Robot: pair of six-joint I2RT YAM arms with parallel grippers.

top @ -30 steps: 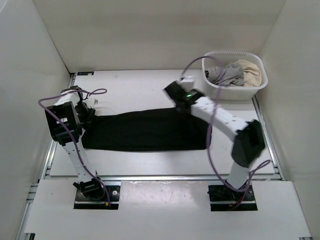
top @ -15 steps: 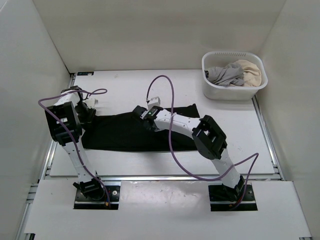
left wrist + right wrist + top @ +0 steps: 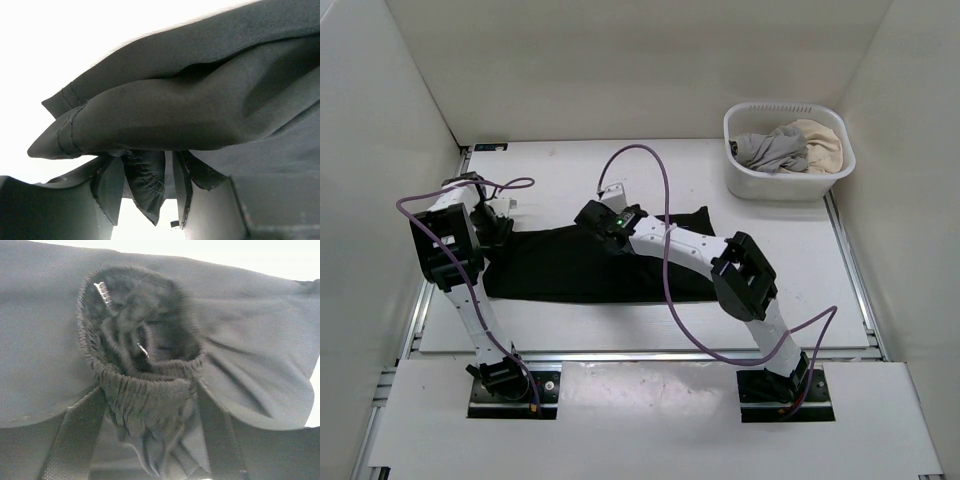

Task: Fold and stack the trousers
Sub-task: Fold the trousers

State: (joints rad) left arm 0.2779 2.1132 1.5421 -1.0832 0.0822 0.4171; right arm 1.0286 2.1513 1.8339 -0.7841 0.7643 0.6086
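Note:
The black trousers lie stretched left to right across the table, with part of the right end folded back toward the middle. My left gripper is at their left end. In the left wrist view a hemmed fold of the trousers hangs between its parted fingers, with a gap beside it; the left gripper is open. My right gripper reaches left over the middle of the trousers. Its fingers stand wide apart on either side of the bunched elastic waistband, so the right gripper is open.
A white laundry basket with grey and cream clothes stands at the back right. White walls close in the table on three sides. Purple cables loop from both arms above the trousers.
My right arm swung from the back right near the basket leftward over the trousers, drawing the waistband end along, then its jaws parted. The left jaws widened a little.

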